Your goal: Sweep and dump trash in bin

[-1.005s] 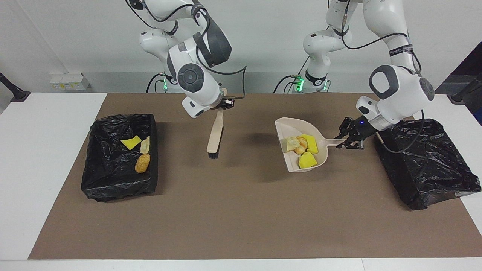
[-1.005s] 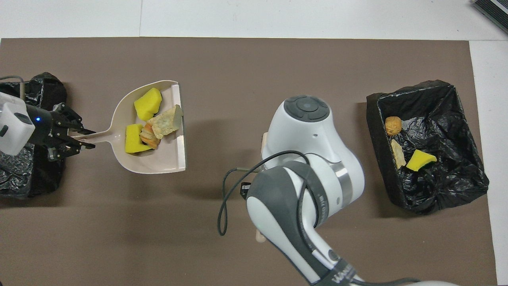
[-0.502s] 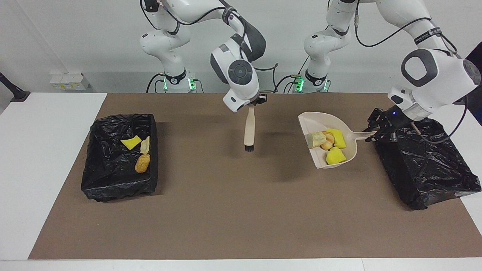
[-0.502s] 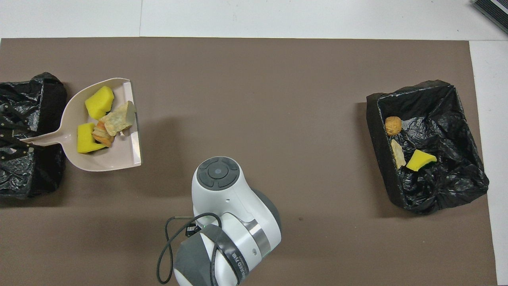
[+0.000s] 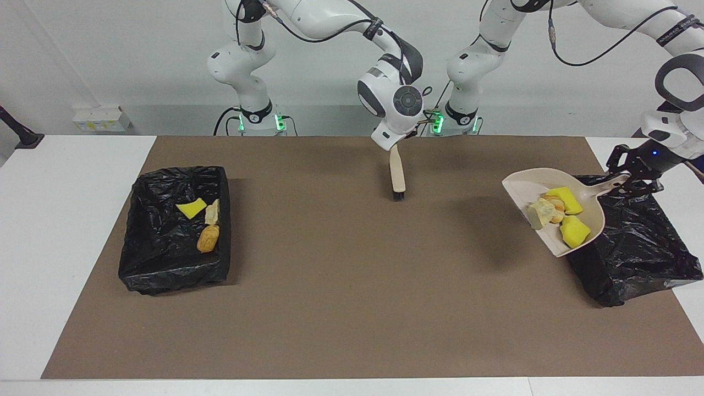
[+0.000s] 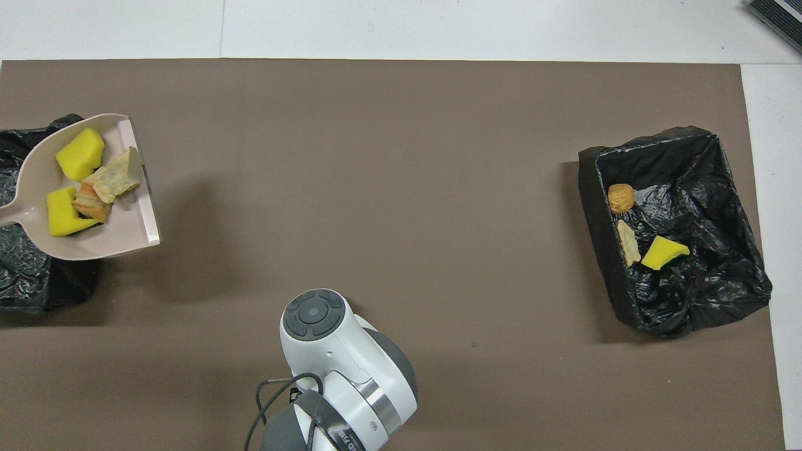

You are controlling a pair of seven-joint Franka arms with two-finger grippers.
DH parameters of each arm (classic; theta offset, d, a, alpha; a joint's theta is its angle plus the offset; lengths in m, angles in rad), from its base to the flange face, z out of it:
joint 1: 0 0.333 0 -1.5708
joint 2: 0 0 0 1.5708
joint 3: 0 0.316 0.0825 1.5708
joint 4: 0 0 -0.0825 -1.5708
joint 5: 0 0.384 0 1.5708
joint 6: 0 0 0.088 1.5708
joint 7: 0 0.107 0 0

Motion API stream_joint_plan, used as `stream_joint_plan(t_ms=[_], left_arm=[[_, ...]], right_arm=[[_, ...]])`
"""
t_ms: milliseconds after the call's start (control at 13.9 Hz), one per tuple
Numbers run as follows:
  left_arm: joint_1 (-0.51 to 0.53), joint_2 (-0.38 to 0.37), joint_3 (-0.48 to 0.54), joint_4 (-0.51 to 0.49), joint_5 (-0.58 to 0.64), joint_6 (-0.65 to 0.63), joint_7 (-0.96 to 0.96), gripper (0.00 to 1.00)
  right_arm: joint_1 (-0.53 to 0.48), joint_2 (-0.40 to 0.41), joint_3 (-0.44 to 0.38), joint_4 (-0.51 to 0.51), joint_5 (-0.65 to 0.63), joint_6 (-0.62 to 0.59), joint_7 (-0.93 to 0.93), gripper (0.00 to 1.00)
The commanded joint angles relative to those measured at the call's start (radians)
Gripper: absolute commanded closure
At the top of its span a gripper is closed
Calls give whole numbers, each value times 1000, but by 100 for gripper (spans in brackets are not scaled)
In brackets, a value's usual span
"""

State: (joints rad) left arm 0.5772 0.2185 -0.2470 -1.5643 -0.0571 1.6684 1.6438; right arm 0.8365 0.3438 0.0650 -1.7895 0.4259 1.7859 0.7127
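Left gripper [image 5: 632, 177] clenches the dustpan [image 5: 528, 187] handle, holding its trash [image 5: 556, 213] above the bin [image 5: 638, 258] rim; the dumping step is in hand, and tipping comes next. Right gripper [image 5: 397, 147], clamped on the brush [image 5: 397, 175], waits well apart from the bin.

White table [image 5: 66, 231] under a brown mat [image 5: 352, 308] (two black-lined bins [image 5: 165, 264] [image 5: 638, 264] at its ends).

a: item one, our left gripper [image 5: 632, 179]: raised toward the left arm's end of the table, fingers clamped on a handle, wrist tilted down.

b: item two, our right gripper [image 5: 397, 144]: up over the table's middle, near our bases, fingers closed on the brush handle, forearm angled downward.
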Motion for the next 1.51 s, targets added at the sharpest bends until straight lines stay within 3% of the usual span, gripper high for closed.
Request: stream_joint_plan(t_ms=[0, 215, 287, 359, 431, 861, 1149, 1436], left_arm=[[13, 48, -12, 99, 55, -45, -19, 100], [13, 47, -14, 101, 78, -58, -19, 100], [13, 47, -14, 101, 82, -59, -19, 100], [13, 47, -14, 101, 82, -61, -19, 100], [13, 47, -14, 101, 82, -64, -19, 100], [15, 50, -12, 133, 97, -73, -19, 100], [12, 145, 20, 301, 202, -85, -16, 100], [13, 186, 26, 368, 308, -81, -2, 100]], right_arm=[[15, -11, -2, -28, 4, 21, -22, 100], [15, -17, -1, -63, 7, 72, -12, 97], [16, -20, -2, -68, 7, 63, -10, 82], [16, -19, -2, -65, 5, 58, -9, 50], [16, -16, -4, -53, -2, 53, -7, 0], [-82, -22, -11, 111, -107, -71, -22, 0], [-169, -62, -11, 122, -148, -117, -41, 0], [-258, -68, -11, 120, -202, -151, -125, 0]])
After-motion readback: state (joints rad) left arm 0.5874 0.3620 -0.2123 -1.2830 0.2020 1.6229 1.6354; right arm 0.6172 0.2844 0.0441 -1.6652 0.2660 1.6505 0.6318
